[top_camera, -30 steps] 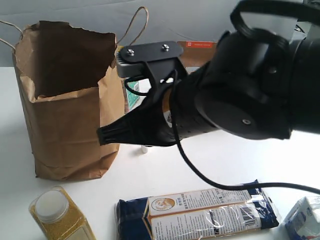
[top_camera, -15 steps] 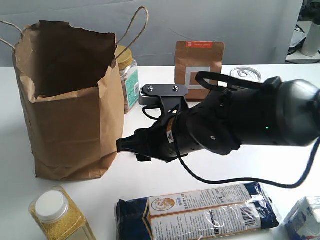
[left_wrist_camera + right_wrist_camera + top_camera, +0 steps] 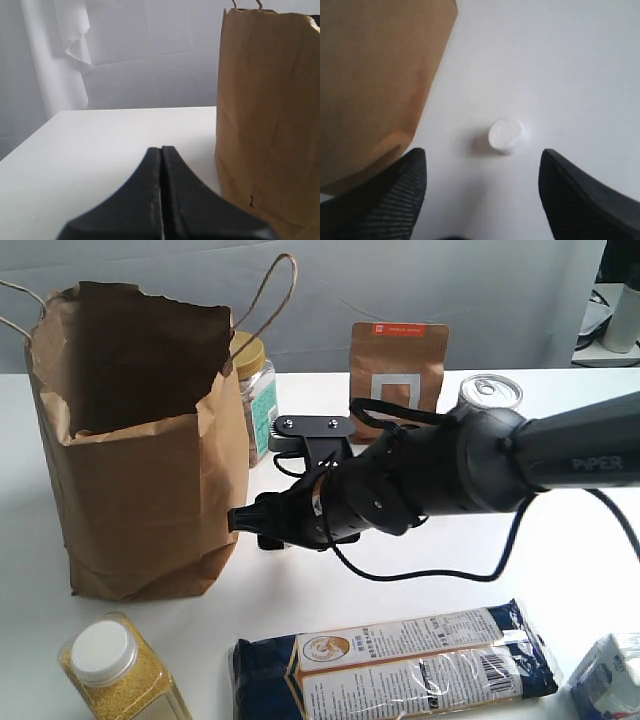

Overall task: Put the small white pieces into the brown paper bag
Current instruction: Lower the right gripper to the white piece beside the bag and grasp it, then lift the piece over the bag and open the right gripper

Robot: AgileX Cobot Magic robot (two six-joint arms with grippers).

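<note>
One brown paper bag (image 3: 140,440): stood upright and open-mouthed at the left of the white table (image 3: 580,580); its dark inside walls are shown.
Right gripper (image 3: 482,159): brought down within the last second from high over the scene to table level, just beside the bag's foot; its fingers are spread wide and nothing is held.
Left gripper (image 3: 161,150): pressed closed on nothing, set apart from the bag.
Small white piece (image 3: 506,136): laid on the table between the spread fingers, untouched, near the bag.
Meaning for the task: the approach is still under way; closing and lifting over the bag's rim are not yet done.
Other pieces: two jars, a blue packet, a coffee bag, a can and a carton are seen.
</note>
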